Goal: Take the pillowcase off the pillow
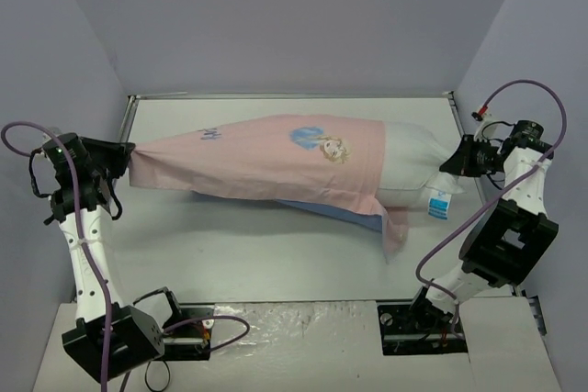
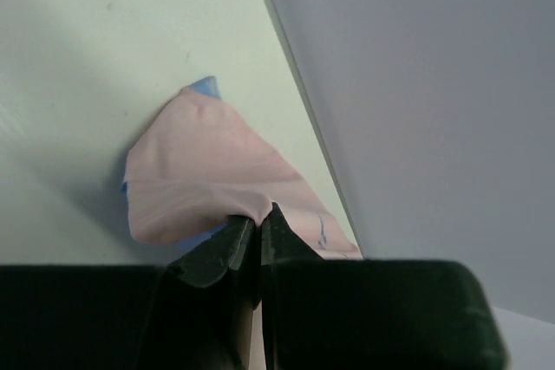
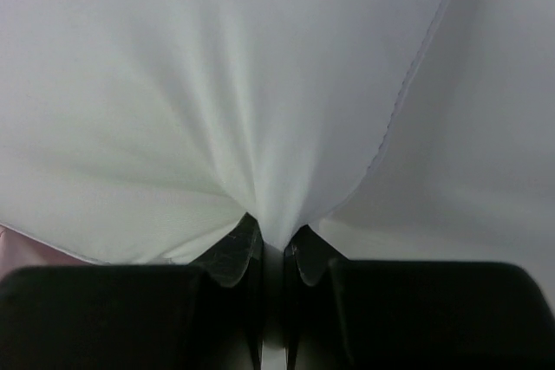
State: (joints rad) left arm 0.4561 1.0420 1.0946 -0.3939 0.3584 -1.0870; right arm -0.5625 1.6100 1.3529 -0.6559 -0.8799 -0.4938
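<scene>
A white tabletop (image 1: 276, 259) is enclosed on three sides by plain, pale lilac-grey walls. The left wall (image 1: 37, 71) is found just outside the left pincer (image 1: 130, 153), and the right wall (image 1: 551, 43) just outside the right pincer (image 1: 452, 164). The back wall (image 1: 294, 16) is set well beyond both pincers, and a thin metal rail (image 1: 294, 95) is seen along its foot. A crinkled pale sheet (image 1: 294, 323) is laid at the near edge, behind both pincers. Soft, even light is cast, and only faint shadows are shown.

One pillowcase (image 1: 266, 158), one pillow (image 1: 413, 161), two claws (image 1: 131, 150) (image 1: 453, 162)
</scene>
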